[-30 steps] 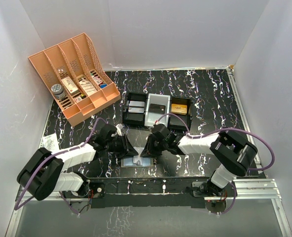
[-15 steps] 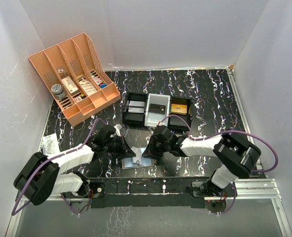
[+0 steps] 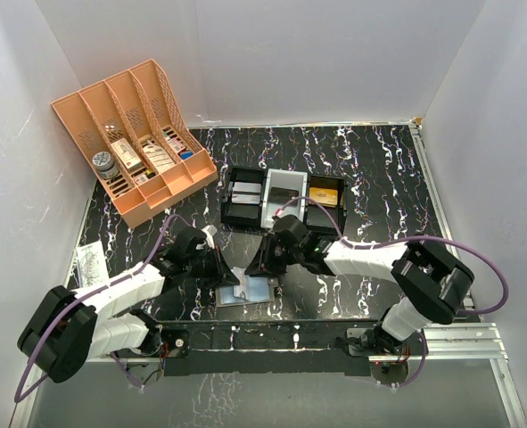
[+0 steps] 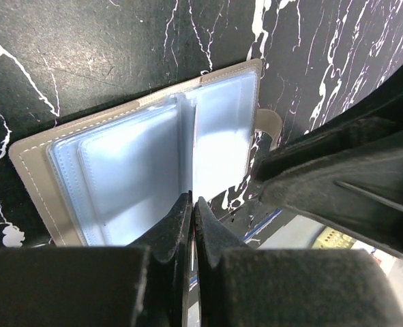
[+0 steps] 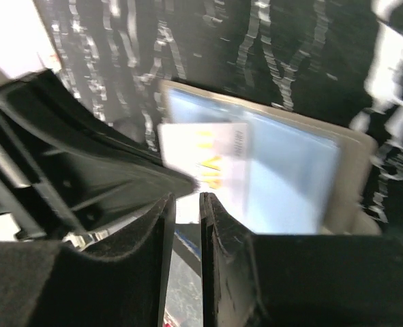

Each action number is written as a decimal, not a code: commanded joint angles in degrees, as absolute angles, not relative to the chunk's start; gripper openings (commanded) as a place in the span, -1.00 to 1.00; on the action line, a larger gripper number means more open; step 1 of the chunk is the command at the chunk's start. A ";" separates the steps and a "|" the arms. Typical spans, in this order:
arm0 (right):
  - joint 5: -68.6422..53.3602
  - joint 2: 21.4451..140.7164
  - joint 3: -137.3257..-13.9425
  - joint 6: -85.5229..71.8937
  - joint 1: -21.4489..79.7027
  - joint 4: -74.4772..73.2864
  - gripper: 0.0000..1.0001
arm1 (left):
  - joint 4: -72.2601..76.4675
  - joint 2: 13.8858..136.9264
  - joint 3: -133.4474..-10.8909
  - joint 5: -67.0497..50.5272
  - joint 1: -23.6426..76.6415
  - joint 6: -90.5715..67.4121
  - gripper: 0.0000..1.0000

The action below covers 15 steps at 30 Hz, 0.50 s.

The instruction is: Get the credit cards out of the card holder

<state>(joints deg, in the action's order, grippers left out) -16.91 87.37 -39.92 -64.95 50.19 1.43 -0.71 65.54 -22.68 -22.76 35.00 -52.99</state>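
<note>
Note card holder [image 3: 258, 292] lying open at table's [image 3: 379, 178] near edge, between both arms. Left gripper [image 4: 191, 201]: pressed together on upright clear sleeve [image 4: 218, 136]. Right gripper [image 5: 186, 199]: narrow slot over white credit card [image 5: 204, 157]; not gripping it. Expect light, stiff, slick plastic; take by an exposed edge.

The white card's [image 5: 211, 153] yellow marks and small print are too blurred to read.

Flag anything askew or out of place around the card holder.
One white card juts partway out of the open card holder, the right gripper open above it. The left gripper pinches the holder's middle leaf upright. Nothing looks spilled or damaged.
</note>
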 commanded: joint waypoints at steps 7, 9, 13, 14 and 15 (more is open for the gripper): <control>-28.61 94.96 -42.79 -70.05 50.35 20.71 -0.59 | -7.31 62.19 -25.01 -20.97 34.98 -50.92 -1.00; -26.79 96.44 -43.75 -68.82 50.70 16.99 -0.59 | -7.64 61.33 -25.16 -20.65 34.98 -50.82 -1.00; -21.62 97.01 -44.57 -65.75 50.64 8.18 -0.58 | -10.03 60.29 -26.34 -19.00 35.02 -50.23 -1.00; -20.57 97.17 -44.90 -64.82 50.62 6.27 -0.59 | -10.52 60.03 -26.95 -18.70 34.99 -50.05 -1.00; -19.85 97.39 -45.13 -64.03 50.62 4.65 -0.58 | -10.88 59.85 -27.37 -18.40 35.03 -49.99 -1.00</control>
<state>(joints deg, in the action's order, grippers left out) -23.92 97.65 -42.68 -67.29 50.41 10.31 -7.38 61.67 -24.01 -20.05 35.00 -51.07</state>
